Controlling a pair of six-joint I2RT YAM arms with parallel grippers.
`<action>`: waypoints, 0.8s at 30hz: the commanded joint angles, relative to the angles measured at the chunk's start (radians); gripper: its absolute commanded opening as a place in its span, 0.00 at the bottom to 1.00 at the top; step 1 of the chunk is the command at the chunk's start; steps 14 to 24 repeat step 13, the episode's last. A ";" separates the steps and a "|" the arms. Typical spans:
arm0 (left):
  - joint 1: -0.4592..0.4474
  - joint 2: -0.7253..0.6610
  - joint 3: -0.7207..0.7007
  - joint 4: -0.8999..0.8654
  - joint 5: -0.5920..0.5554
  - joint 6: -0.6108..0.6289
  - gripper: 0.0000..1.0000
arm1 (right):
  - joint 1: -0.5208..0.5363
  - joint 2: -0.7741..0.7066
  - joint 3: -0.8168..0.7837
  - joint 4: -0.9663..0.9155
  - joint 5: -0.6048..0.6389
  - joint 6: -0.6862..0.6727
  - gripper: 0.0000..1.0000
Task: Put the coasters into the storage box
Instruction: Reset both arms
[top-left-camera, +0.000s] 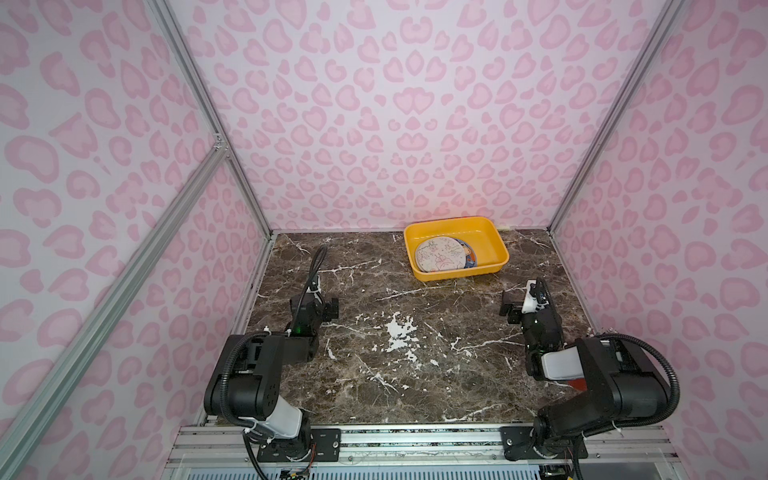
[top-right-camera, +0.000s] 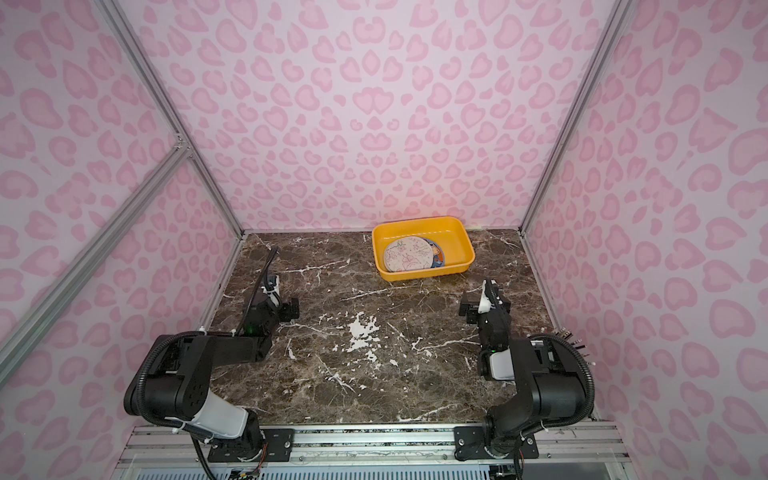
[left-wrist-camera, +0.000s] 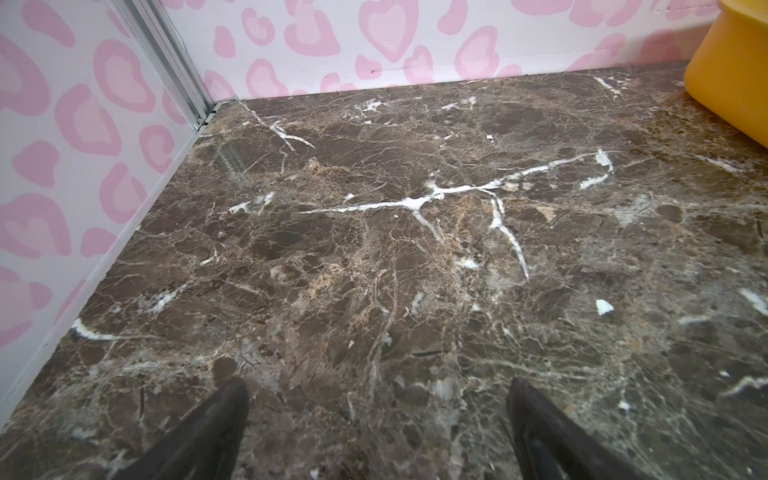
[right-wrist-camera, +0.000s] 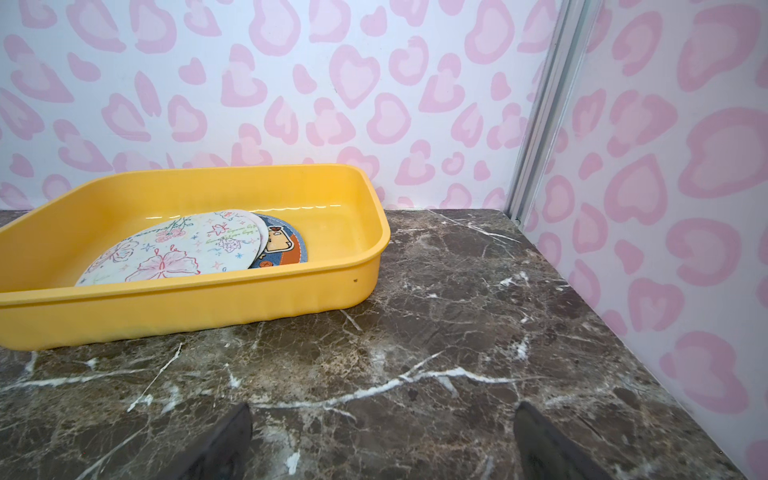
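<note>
Coasters (top-left-camera: 442, 257): overlapping inside yellow storage box (top-left-camera: 486, 248), at worktop (top-left-camera: 395, 374) far edge. Right pincer (right-wrist-camera: 382, 419): wide, empty, near box front, not touching. Left pincer (left-wrist-camera: 378, 395): wide, empty, well apart.

The left arm (top-left-camera: 257, 374) and right arm (top-left-camera: 615, 386) crouched low, well apart. The left gripper (left-wrist-camera: 379, 419) hung with jaws spread wide, empty; the right gripper (right-wrist-camera: 382, 436) likewise gaped, holding nothing.

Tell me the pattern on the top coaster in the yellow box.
Top coaster: pale with pink flowers and small stars, clearest in the right wrist view.
</note>
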 joint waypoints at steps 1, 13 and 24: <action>0.001 0.000 0.002 0.040 0.009 -0.004 0.99 | 0.000 0.001 -0.004 0.064 0.004 0.002 0.99; 0.002 0.001 0.004 0.036 0.011 -0.002 0.99 | 0.002 0.000 -0.006 0.067 0.007 0.002 0.99; 0.002 0.001 0.004 0.036 0.011 -0.002 0.99 | 0.002 0.000 -0.006 0.067 0.007 0.002 0.99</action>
